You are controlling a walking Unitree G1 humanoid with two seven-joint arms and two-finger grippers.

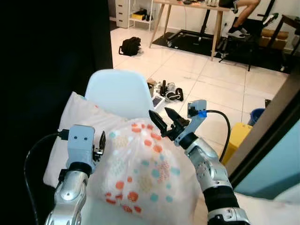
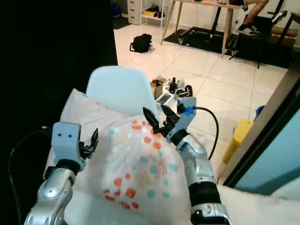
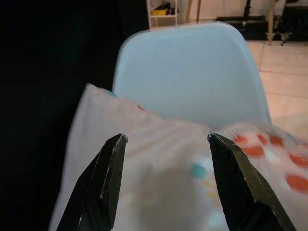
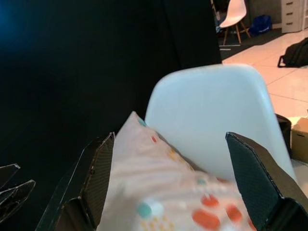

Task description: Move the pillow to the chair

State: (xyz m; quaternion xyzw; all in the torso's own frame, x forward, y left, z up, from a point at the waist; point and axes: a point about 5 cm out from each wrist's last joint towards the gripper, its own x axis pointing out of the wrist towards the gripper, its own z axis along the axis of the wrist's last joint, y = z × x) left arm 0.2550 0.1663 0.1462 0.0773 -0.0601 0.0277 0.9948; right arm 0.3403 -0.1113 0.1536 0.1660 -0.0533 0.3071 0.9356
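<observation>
Pillow (image 1: pixel 136 173): lower centre, spotted, top edge against the white chair (image 1: pixel 119 91) back.
Left gripper (image 1: pixel 99 144): fingers spread, empty — at pillow's left edge.
Right gripper (image 1: pixel 164 119): fingers spread, empty — above pillow's right.
Floor (image 1: pixel 206 70): open tiles, upper right.

White dotted pillow (image 1: pixel 140 173), pale-blue chair (image 1: pixel 119 91)

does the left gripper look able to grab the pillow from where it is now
Not yet. The left gripper sits at the pillow's left side with its fingers open over the fabric, and nothing lies between them.
</observation>
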